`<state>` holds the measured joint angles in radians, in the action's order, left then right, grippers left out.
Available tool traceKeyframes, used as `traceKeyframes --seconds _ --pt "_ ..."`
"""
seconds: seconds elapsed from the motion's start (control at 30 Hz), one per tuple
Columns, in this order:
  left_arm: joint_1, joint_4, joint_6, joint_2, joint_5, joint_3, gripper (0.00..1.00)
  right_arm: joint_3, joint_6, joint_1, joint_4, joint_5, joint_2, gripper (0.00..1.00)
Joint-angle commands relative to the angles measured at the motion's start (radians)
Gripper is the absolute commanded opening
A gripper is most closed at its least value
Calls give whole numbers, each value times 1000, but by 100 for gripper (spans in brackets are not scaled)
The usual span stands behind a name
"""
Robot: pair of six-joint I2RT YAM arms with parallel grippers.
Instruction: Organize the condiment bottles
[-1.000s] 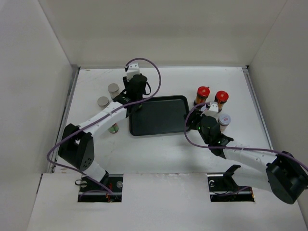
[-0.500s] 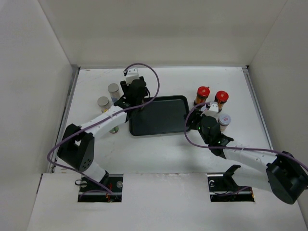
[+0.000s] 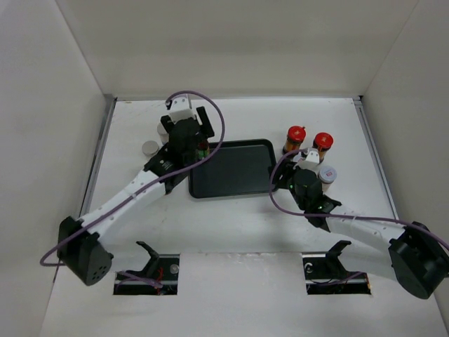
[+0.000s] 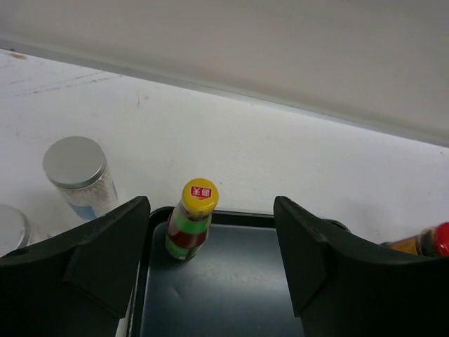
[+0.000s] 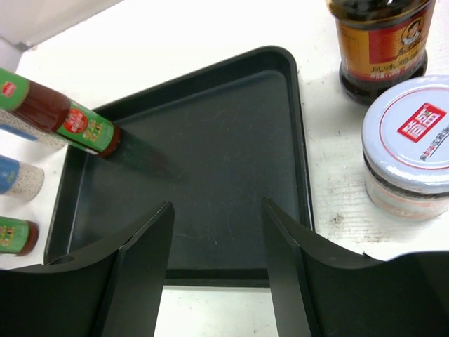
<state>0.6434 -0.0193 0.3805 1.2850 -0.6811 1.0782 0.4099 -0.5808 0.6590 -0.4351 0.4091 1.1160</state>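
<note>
A slim yellow-capped bottle (image 4: 191,221) stands upright in the far left corner of the black tray (image 3: 238,175). The left arm's fingers (image 4: 98,253) are spread wide to either side of it and touch nothing. Just off that corner, on the white bench (image 3: 231,217), stand two grey-topped cylinders (image 4: 78,172), one nearer the back wall and the other (image 4: 8,228) at the edge of the left wrist view. A second green-labelled bottle (image 5: 14,235) sits on the bench beside the tray's left rim, outside it. On the other side, the right arm's fingers (image 5: 144,270) are also parted and empty, hanging over the tray's near right edge. A pale-lidded jar (image 5: 414,133) stands on the bench just beside that arm, close to the tray's right rim. Two red-lidded jars (image 3: 296,133) stand side by side beyond it, near the tray's far right corner, with the second (image 3: 323,140) further right. Apart from the one bottle in its corner, the tray holds no other container.
</note>
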Motion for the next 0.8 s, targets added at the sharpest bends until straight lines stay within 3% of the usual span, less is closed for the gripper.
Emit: traceKeyframes --seconds 0.0,0.1,0.27,0.77 --pt "0 198 6 -149 -83 14 68 -2 -8 -22 -54 -10 -50 60" --pt "-32 405 73 -246 -139 -9 62 -8 -16 -22 -56 -10 -67 61" --pt "-95 570 156 -331 -146 -64 59 -2 -17 -17 -54 -13 -59 62" --pt "-172 565 164 -314 -84 -178 50 3 -14 -17 -57 -13 -51 63"
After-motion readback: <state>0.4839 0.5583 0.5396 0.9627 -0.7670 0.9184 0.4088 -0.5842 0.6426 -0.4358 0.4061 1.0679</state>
